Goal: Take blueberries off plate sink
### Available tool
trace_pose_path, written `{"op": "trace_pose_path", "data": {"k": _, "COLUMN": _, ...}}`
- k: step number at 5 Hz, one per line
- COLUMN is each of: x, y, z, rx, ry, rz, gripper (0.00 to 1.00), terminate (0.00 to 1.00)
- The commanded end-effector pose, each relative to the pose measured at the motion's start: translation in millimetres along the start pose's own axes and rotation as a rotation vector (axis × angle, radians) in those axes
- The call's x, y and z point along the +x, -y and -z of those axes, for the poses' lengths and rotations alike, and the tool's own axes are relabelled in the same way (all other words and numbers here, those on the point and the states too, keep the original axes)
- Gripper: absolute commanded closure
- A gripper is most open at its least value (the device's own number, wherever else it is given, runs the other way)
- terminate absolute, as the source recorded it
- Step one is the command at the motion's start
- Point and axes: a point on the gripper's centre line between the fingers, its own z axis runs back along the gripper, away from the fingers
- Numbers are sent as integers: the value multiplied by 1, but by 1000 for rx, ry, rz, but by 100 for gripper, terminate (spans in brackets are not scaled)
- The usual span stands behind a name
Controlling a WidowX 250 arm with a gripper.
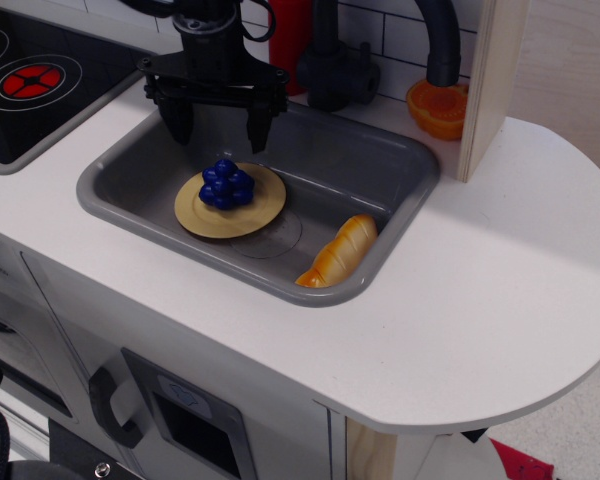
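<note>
The blueberries (226, 185), a dark-blue clump of glossy balls, sit on the tan-yellow plate (257, 212) on the left floor of the grey sink (392, 200). My black gripper (220, 128) hangs open and empty above the sink's back left part, behind and above the blueberries, not touching them. Its two fingers point down and stand wide apart.
A striped orange-yellow bread loaf (342, 251) lies in the sink's front right corner. A black faucet (334, 62) and a red bottle (290, 40) stand behind the sink. A stovetop with a red ring (32, 80) is at the left, an orange half (436, 108) at the back right.
</note>
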Motion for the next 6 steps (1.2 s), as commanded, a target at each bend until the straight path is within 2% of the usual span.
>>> {"op": "trace_pose_path", "data": {"k": 1, "x": 31, "y": -15, "z": 15, "rx": 44, "ry": 35, "rz": -86, "gripper": 0, "terminate": 0}}
{"op": "trace_pose_path", "data": {"k": 2, "x": 28, "y": -18, "z": 22, "rx": 54, "ry": 24, "rz": -94, "gripper": 0, "terminate": 0}}
{"op": "trace_pose_path", "data": {"k": 4, "x": 20, "y": -15, "z": 34, "rx": -3, "ry": -16, "rz": -157, "gripper": 0, "terminate": 0}}
{"op": "trace_pose_path", "data": {"k": 5, "x": 17, "y": -13, "z": 42, "rx": -3, "ry": 3, "rz": -175, "gripper": 0, "terminate": 0}}
{"op": "trace_pose_path", "data": {"k": 6, "x": 14, "y": -11, "z": 53, "rx": 24, "ry": 15, "rz": -186, "gripper": 0, "terminate": 0}}
